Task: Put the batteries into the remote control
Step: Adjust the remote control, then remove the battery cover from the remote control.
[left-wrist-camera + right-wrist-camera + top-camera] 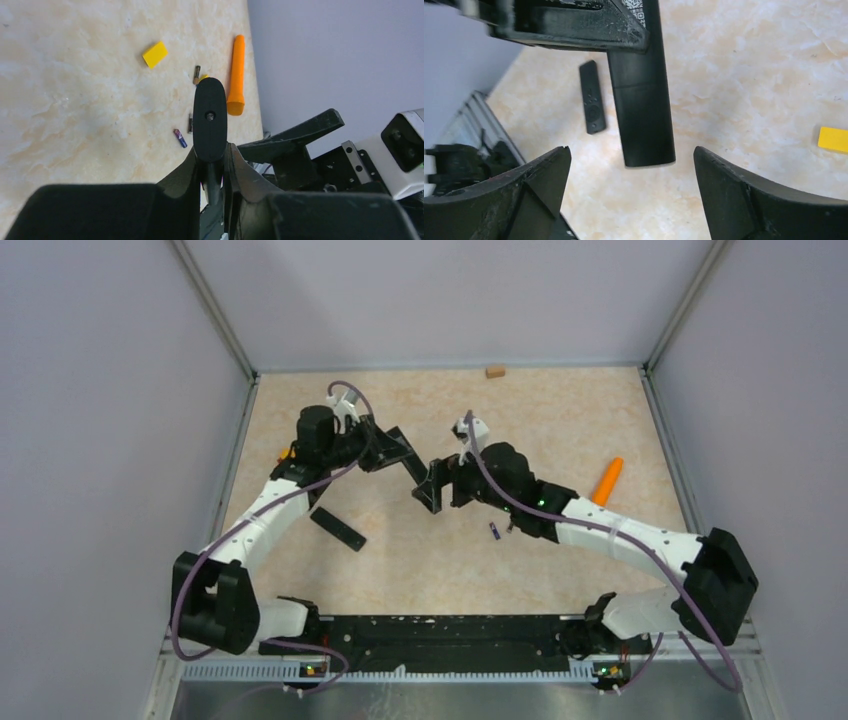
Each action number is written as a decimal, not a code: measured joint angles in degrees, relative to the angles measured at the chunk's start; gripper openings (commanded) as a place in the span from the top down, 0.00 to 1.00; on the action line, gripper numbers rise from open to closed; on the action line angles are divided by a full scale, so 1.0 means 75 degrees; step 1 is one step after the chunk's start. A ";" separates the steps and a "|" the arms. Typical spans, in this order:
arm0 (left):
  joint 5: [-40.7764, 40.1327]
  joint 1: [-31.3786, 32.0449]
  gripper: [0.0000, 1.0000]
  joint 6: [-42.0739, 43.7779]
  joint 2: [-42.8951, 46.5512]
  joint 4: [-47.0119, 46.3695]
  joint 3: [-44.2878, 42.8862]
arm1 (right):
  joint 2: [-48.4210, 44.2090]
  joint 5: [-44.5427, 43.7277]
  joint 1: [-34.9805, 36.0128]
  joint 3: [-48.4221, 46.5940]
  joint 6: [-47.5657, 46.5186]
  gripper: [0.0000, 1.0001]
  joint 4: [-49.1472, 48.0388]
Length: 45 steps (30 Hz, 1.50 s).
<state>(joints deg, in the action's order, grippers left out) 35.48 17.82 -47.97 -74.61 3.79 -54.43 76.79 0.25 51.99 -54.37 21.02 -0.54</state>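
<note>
**Top view.** Left gripper and right gripper nose to nose over the middle of the table. Apparently a black remote bridging them, though hard to separate from the black fingers at this angle. A second remote flat on the table near the left arm. One purple battery loose just beside the right wrist. An orange stick farther right.

**Left wrist view.** Fingers pressed tight on the remote, seen end-on and held up off the table. Beyond it, the purple battery, with a dark battery just beside it. A third battery near the orange stick, and a yellow block well apart.

**Right wrist view.** Fingers spread wide, pinching nothing. Free end of the remote hanging between them, touching neither. Second remote on the table behind, yellow block at the right edge.

**Handling.**
- **Batteries:** Probably light, stiff and slick. Small smooth cylinders, likely to roll at a nudge and to squirt out of a hard or off-centre pinch. Best taken across the middle of the barrel, fingers square to its length, leaving both ends free for feeding into the bay.
- **Remote:** Likely light and rigid too. Better held by its long edges, clear of the battery cover.
</note>
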 measured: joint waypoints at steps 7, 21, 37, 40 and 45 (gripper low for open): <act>0.0737 -0.0679 1.00 -0.0965 0.0402 -0.1428 0.0463 | -0.1387 -0.0137 -0.0411 0.0624 0.2859 0.01 -0.0968; 0.1003 -0.0679 1.00 -0.2617 0.1489 -0.3550 0.0592 | -0.1055 -0.0172 -0.0455 0.1265 0.6344 0.23 -0.4354; 0.1329 -0.0679 1.00 -0.3255 0.1600 -0.4389 0.0624 | -0.0201 0.0466 -0.0469 0.1230 0.6825 0.57 -0.6041; 0.1381 -0.0679 1.00 -0.3328 0.1600 -0.4438 0.0624 | -0.0178 0.0551 -0.0478 0.1192 0.6805 0.63 -0.6132; 0.1422 -0.0679 1.00 -0.3483 0.1594 -0.4465 0.0624 | -0.0117 0.0752 -0.0516 0.1189 0.6828 0.81 -0.6435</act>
<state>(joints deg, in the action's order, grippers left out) 46.15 12.73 -74.08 -62.65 -29.69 -49.76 75.92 5.89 48.12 -45.45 72.23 -48.80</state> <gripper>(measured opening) 0.190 0.270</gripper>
